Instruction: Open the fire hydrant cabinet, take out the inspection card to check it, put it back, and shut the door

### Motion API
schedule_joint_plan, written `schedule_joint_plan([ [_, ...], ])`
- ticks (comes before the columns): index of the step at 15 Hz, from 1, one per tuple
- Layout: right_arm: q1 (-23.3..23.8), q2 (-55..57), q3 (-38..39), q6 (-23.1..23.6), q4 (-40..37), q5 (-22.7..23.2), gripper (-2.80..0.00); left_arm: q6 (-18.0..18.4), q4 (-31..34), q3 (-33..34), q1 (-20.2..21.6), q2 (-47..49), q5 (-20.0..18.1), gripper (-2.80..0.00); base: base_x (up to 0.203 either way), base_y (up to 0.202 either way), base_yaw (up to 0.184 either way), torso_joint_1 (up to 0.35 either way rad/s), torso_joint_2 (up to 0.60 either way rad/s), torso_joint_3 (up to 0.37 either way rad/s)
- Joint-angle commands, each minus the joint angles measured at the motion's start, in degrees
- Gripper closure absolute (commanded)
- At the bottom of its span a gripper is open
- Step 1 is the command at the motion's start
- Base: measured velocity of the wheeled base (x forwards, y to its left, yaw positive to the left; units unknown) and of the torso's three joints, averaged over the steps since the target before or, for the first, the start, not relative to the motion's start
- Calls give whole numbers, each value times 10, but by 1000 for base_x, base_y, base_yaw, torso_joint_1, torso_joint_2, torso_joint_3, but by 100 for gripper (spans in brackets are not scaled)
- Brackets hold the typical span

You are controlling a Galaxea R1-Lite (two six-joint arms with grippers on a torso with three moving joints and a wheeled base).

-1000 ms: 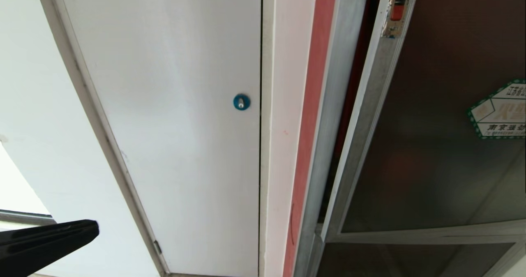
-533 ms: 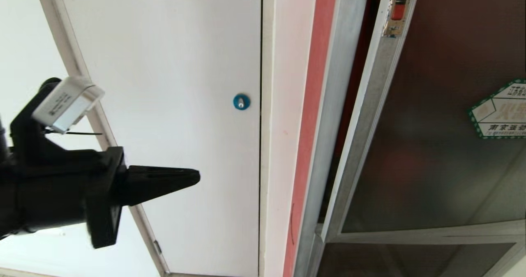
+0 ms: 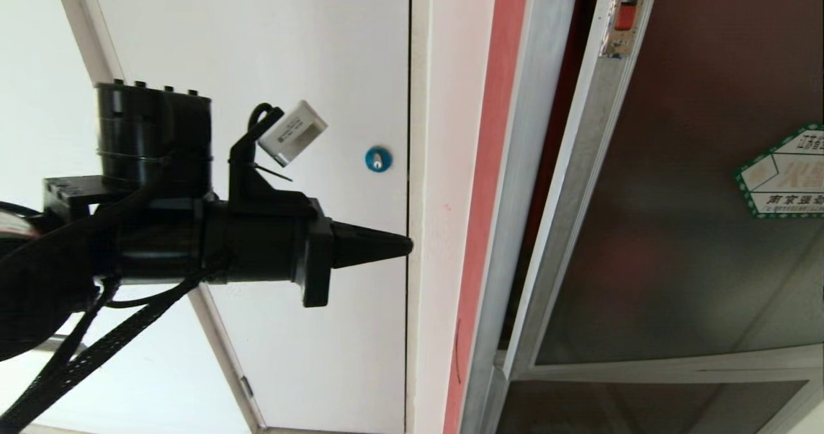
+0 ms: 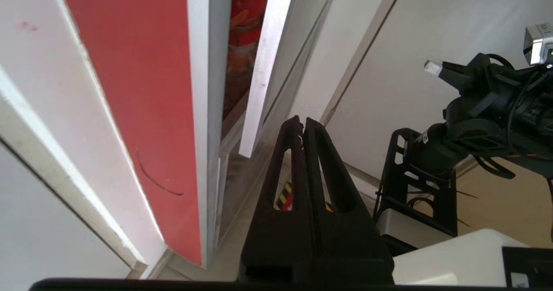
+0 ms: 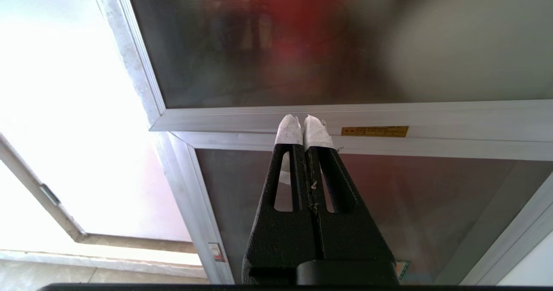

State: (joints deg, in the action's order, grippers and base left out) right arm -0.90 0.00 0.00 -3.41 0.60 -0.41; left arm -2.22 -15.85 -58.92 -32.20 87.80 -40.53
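The door (image 3: 695, 183) is dark tinted glass in a silver frame, with a green-bordered hexagonal sticker (image 3: 782, 173) and a small red latch (image 3: 623, 10). It stands slightly ajar from the fire hydrant cabinet (image 3: 534, 131), leaving a dark slit. The left wrist view shows red interior (image 4: 244, 27) through that slit, beside the door's edge (image 4: 263, 66). My left gripper (image 3: 407, 246) (image 4: 301, 124) is shut and empty. It points level toward the cabinet frame, a little short of it. My right gripper (image 5: 303, 126), shut with white-taped tips, hangs low before the glass. The inspection card is out of view.
A plain white door (image 3: 277, 99) with a blue round lock (image 3: 378, 159) lies behind my left arm. A pink-red wall strip (image 3: 489, 163) runs beside the cabinet frame. A lower dark glass panel (image 5: 410, 204) and a yellow label (image 5: 374, 131) face the right wrist. My right arm (image 4: 488, 105) is parked.
My left arm has swung up from the lower left corner and rightward across the white door. Its shut tip now reaches the white door's right edge. The door and the right arm have not moved.
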Motion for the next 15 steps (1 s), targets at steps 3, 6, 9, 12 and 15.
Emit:
schedule_joint_plan([
  [3, 0, 1, 2, 0, 0, 0, 0, 0, -1, -39, -27, 66, -1, 0, 0, 0, 0, 0, 0, 0],
  [6, 0, 1, 2, 0, 0, 0, 0, -4, -1, -74, -42, 110, -1, 0, 0, 0, 0, 0, 0, 0],
  [9, -1, 1, 2, 0, 0, 1, 0, -25, -1, -104, -59, 127, -1, 0, 0, 0, 0, 0, 0, 0],
  [12, 0, 1, 2, 0, 0, 0, 0, -37, -2, -133, -82, 154, 0, 0, 0, 0, 0, 0, 0, 0],
  [15, -1, 1, 2, 0, 0, 0, 0, -40, -4, -150, -102, 179, 7, 0, 0, 0, 0, 0, 0, 0],
])
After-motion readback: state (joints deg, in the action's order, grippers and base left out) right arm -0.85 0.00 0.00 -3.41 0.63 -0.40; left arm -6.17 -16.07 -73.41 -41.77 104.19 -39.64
